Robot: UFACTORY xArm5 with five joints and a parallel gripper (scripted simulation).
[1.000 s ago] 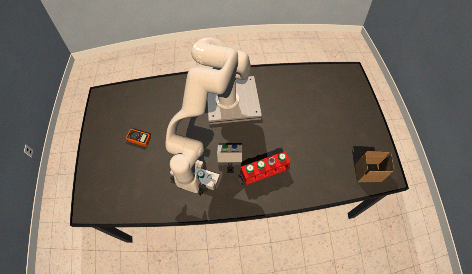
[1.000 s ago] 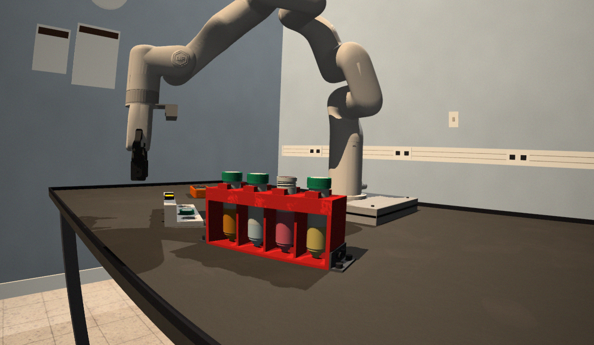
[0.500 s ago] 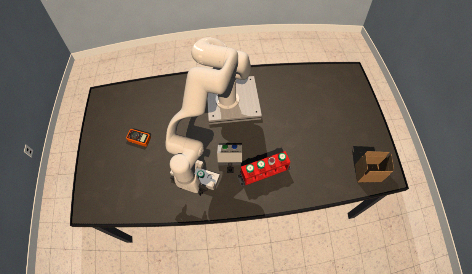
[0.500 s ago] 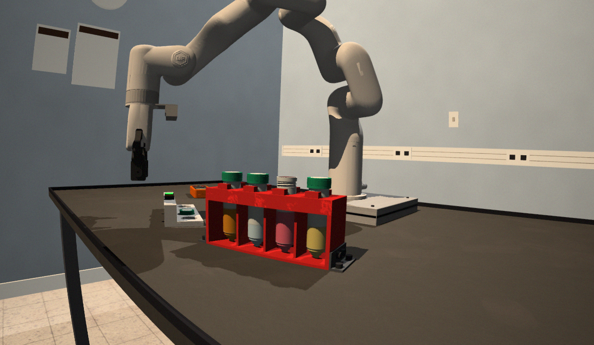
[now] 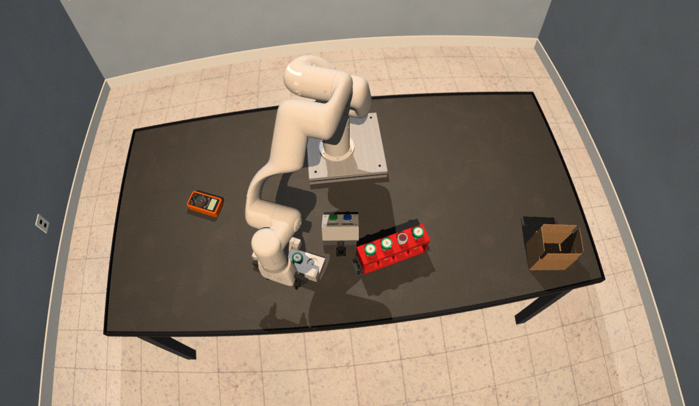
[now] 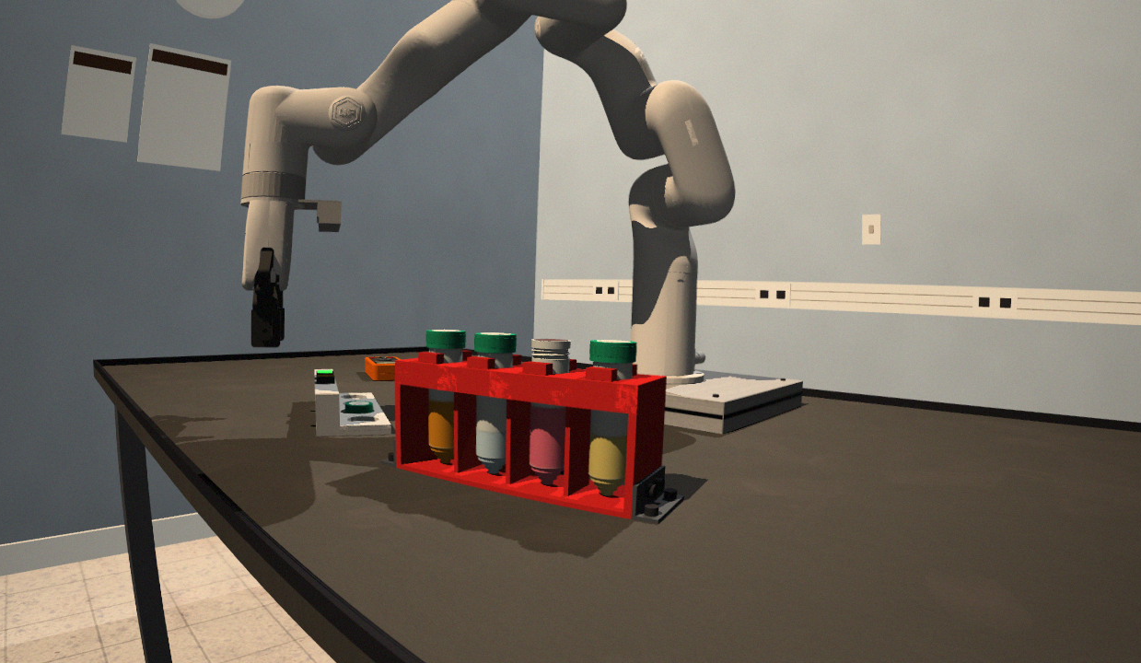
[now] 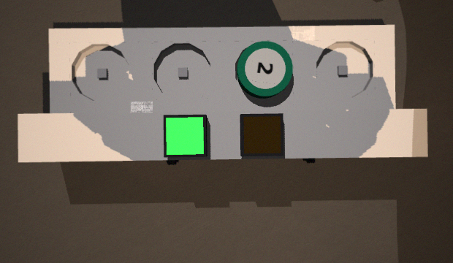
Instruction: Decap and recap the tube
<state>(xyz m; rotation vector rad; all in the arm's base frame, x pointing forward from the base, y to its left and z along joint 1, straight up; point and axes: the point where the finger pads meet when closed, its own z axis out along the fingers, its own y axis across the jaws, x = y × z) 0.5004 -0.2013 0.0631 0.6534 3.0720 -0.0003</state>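
Observation:
The cap tray [image 7: 223, 93] fills the wrist view. The green cap marked 2 [image 7: 264, 69] lies flat in its nest, number up. The green lamp [image 7: 185, 135] is lit; the amber lamp [image 7: 262, 135] is dark. The other nests [image 7: 180, 71] are empty. My gripper [image 6: 265, 317] hangs open and empty well above the tray [image 6: 347, 413]. In the red rack [image 6: 529, 428], tube 2 [image 6: 550, 349] stands uncapped with pink contents; the other tubes carry green caps [image 6: 612, 351]. The rack also shows in the top view [image 5: 393, 247], as does the cap [image 5: 297, 257].
The key housing [image 5: 339, 226] with a green key [image 5: 333, 217] and a blue key [image 5: 347, 217] stands between the tray and the arm's base. An orange multimeter [image 5: 205, 203] lies at the left. An open cardboard box [image 5: 553, 246] sits at the right edge.

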